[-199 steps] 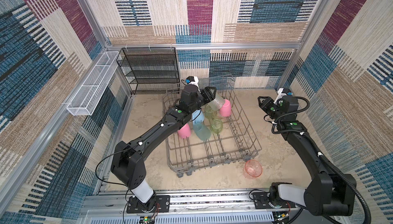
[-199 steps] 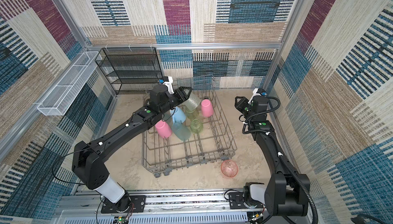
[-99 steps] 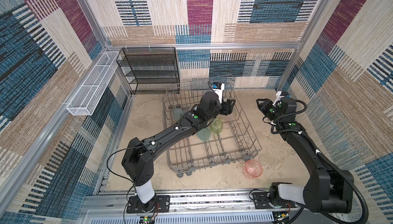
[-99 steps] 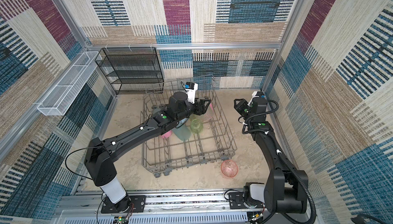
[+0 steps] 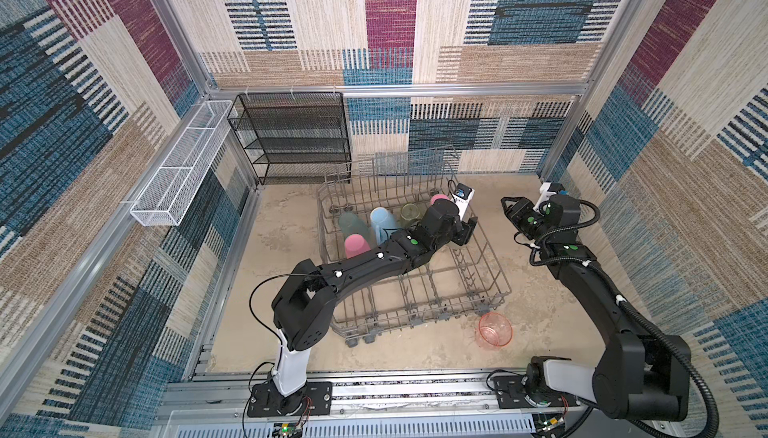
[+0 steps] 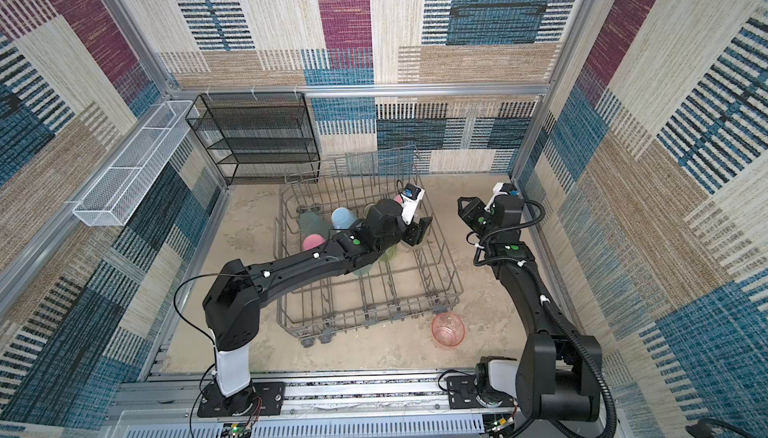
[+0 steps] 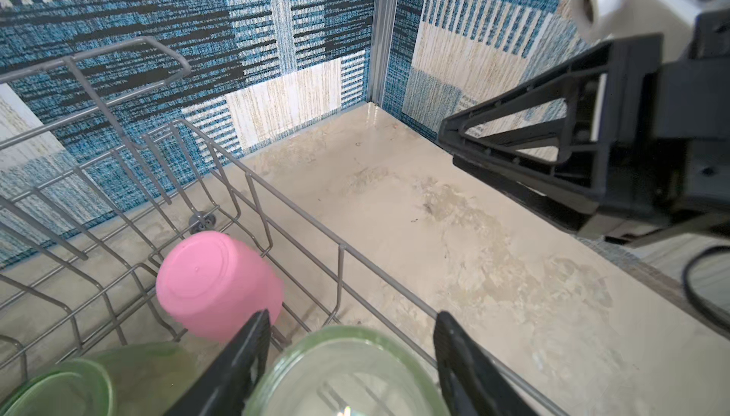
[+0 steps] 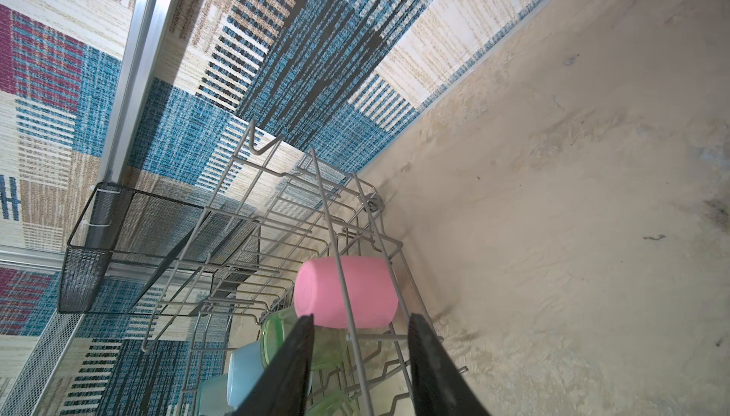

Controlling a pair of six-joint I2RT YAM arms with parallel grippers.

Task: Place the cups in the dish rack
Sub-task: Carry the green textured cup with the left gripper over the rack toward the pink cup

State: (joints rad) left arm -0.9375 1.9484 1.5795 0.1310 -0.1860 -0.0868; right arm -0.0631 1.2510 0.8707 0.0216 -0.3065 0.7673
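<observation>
The grey wire dish rack (image 5: 419,311) (image 6: 374,315) holds several cups upside down: teal (image 5: 349,223), pink (image 5: 357,244), a light-blue mug (image 5: 382,219), yellow-green (image 5: 409,211) and pink (image 7: 217,283) (image 8: 367,287). My left gripper (image 5: 467,230) (image 7: 353,315) reaches over the rack's right side, shut on a translucent yellow-green cup (image 7: 347,370) that only the left wrist view shows. A pink-orange cup (image 5: 494,330) (image 6: 448,329) lies on the floor off the rack's front right corner. To the right of the rack my right gripper (image 5: 508,203) (image 8: 361,317) hangs open, with nothing between its fingers.
A black mesh shelf unit (image 5: 291,136) stands against the back wall, left of the rack. A long white mesh basket (image 5: 183,165) hangs on the left wall. Patterned walls close the cell on three sides. Bare floor lies between the rack and the right arm.
My left arm has swung right across the rack, carrying the cup from the back middle to the right side. The right gripper has hardly moved.
</observation>
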